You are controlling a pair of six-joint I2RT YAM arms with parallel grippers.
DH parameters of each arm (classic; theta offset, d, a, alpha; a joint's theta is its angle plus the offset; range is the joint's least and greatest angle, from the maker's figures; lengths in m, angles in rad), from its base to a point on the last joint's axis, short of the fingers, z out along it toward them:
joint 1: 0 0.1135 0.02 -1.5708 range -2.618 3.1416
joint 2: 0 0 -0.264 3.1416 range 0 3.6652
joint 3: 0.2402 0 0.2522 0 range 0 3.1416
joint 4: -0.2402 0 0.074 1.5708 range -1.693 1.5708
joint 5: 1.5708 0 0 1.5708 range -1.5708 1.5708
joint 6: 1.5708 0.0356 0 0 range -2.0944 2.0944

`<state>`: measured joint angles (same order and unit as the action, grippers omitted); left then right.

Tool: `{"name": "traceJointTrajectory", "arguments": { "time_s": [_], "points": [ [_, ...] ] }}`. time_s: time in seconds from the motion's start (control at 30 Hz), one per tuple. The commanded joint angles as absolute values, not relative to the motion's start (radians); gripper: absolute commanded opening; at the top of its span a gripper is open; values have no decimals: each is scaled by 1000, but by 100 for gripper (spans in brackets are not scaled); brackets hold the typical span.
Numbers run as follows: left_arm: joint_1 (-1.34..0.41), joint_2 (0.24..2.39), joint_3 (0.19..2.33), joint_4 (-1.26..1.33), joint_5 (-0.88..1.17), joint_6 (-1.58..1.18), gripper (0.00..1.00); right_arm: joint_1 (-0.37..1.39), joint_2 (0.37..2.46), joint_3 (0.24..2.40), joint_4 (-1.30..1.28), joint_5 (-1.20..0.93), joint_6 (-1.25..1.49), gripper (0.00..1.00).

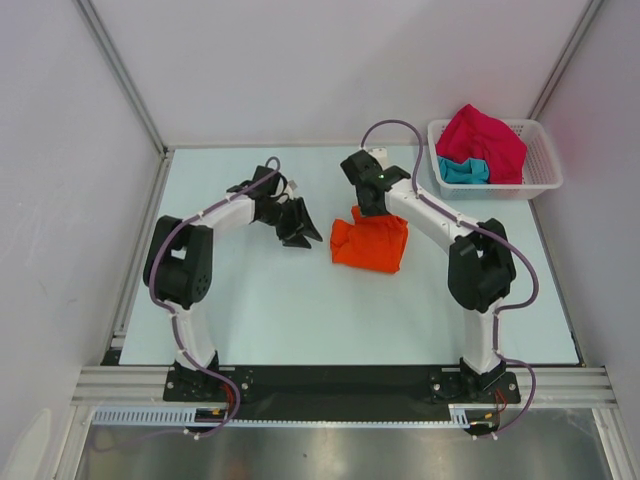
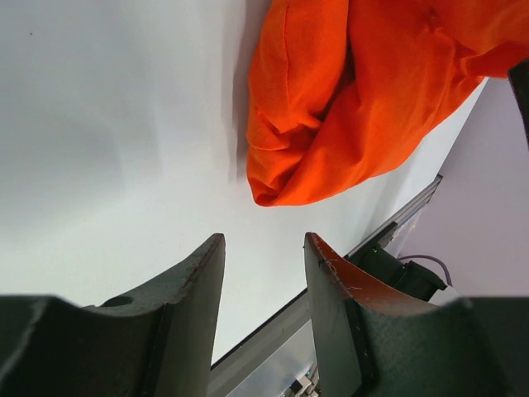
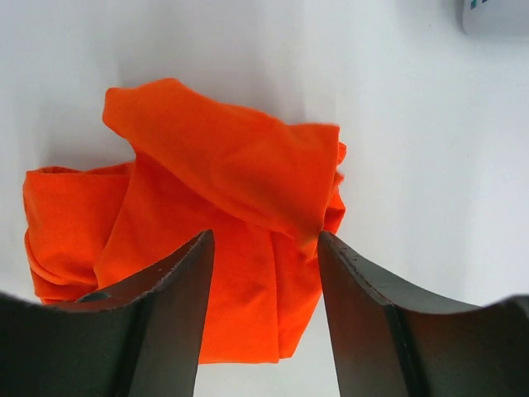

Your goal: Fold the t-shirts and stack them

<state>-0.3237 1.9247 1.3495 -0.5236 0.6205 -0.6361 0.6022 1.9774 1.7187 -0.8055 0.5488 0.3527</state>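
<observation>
A bright orange t-shirt (image 1: 370, 243) lies crumpled in a loose heap on the table, right of centre. It also shows in the left wrist view (image 2: 355, 91) and the right wrist view (image 3: 207, 215). My left gripper (image 1: 300, 232) is open and empty, just left of the shirt, with bare table between its jaws (image 2: 264, 248). My right gripper (image 1: 372, 205) is open over the shirt's far edge, its jaws standing apart above the cloth (image 3: 264, 248) without gripping it. A crimson-pink t-shirt (image 1: 485, 140) and a teal t-shirt (image 1: 462, 170) lie bunched in the basket.
A white plastic lattice basket (image 1: 545, 160) stands at the back right corner. Grey walls close the table on the left, back and right. A metal rail (image 1: 340, 382) runs along the near edge by the arm bases.
</observation>
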Motion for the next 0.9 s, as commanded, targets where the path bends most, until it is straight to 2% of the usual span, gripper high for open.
{"name": "traceJointTrajectory", "arguments": {
  "time_s": [0.0, 0.37, 0.67, 0.87],
  "points": [
    [-314, 1862, 1322, -482, 621, -629, 48, 604, 1957, 1786, -808, 564, 333, 59],
    [-313, 1844, 1281, -442, 637, -657, 48, 623, 1907, 1755, -842, 566, 371, 60],
    [-340, 1850, 1310, -339, 693, -689, 48, 664, 1737, 1531, -821, 572, 462, 60],
    [-380, 1897, 1354, -177, 755, -689, 49, 664, 1617, 1405, -828, 581, 502, 61]
  ]
}}
